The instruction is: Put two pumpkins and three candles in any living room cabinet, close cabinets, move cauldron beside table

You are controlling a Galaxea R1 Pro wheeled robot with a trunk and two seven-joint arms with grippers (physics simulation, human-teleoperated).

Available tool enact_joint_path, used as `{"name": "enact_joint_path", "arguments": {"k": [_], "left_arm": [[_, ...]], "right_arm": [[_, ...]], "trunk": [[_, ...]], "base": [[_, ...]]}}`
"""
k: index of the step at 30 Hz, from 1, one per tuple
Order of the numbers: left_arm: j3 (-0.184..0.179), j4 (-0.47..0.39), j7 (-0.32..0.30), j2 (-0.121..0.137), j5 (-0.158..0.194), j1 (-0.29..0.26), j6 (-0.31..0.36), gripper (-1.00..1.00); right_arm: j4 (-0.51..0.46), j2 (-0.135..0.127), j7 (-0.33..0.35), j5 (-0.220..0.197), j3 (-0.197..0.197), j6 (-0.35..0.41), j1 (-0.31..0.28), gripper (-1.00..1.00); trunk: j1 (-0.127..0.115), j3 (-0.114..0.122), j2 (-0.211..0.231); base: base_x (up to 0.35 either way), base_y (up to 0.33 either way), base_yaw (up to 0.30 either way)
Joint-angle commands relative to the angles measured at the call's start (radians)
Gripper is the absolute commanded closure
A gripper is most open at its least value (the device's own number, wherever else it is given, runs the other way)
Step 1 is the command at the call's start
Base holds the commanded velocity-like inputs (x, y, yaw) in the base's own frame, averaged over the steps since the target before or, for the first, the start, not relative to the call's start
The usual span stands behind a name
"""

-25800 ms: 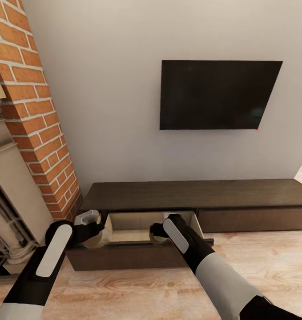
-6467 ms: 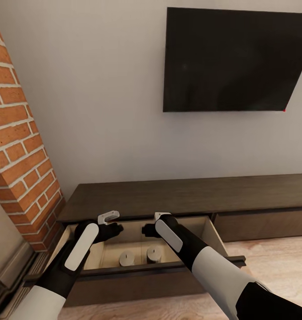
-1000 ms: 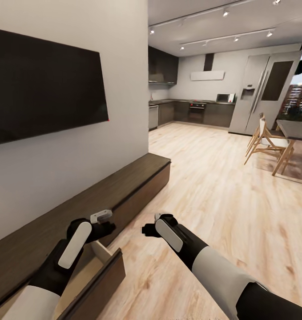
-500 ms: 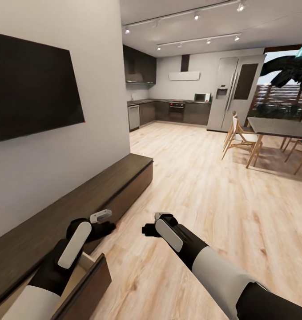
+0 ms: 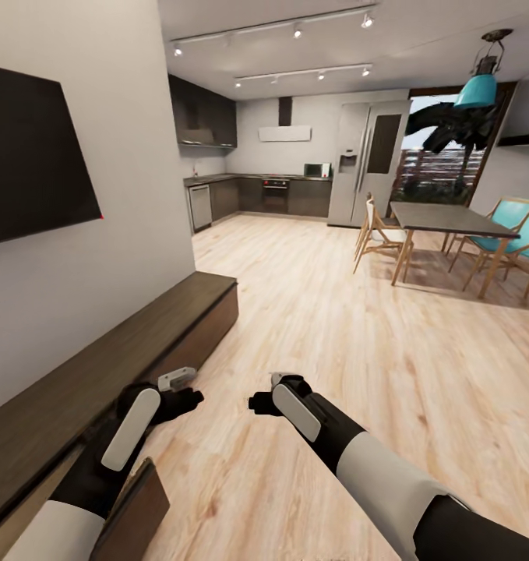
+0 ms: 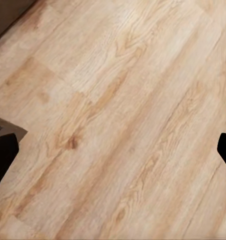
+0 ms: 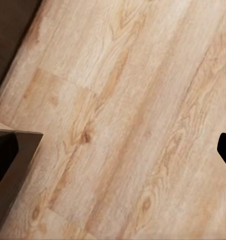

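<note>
**Both claws empty over the floor, cabinet drawer left pulled out**

In the head view the left claw (image 5: pixel 188 387) sits in the lower left of the frame and the right claw (image 5: pixel 260 396) just right of it, near the lower centre, both held out above the light wooden floor (image 5: pixel 357 351). Each wrist view shows two dark fingertips at opposite edges of the picture with bare planks between them, so both claws stand wide apart and hold nothing: left fingertips (image 6: pixel 3 155), right fingertips (image 7: pixel 4 152).

The cabinet (image 5: pixel 124 351), long, low and dark brown, runs along the grey wall from the lower left corner toward the middle of the frame. At the bottom left its drawer front (image 5: pixel 132 514) juts out from the body, so that compartment is open; its inside is hidden behind the left arm.

A black TV (image 5: pixel 30 156) hangs on the wall at the upper left. Further back, in the upper centre, is a dark kitchen with a fridge (image 5: pixel 365 167). At the upper right a dining table (image 5: pixel 439 218) stands with wooden and teal chairs around it, under a teal pendant lamp (image 5: pixel 478 89).
</note>
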Motion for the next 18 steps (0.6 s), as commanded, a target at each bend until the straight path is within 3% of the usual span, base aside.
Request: {"name": "enact_joint_path", "arguments": {"k": [1, 18], "left_arm": [[-0.002, -0.002, 0.010, 0.001, 0.010, -0.001, 0.000, -1.00], [-0.005, -0.002, 0.010, 0.001, 0.010, -0.001, 0.000, -1.00]], "right_arm": [[-0.001, 0.000, -0.010, -0.010, 0.004, 0.000, -0.001, -1.00], [0.000, -0.001, -0.008, -0.010, 0.002, 0.000, -0.001, -1.00]], "trunk": [[0.000, -0.001, -0.001], [0.000, -0.001, -0.001]], "base": [[0.000, 0.000, -0.280], [0.000, 0.000, -0.280]]}}
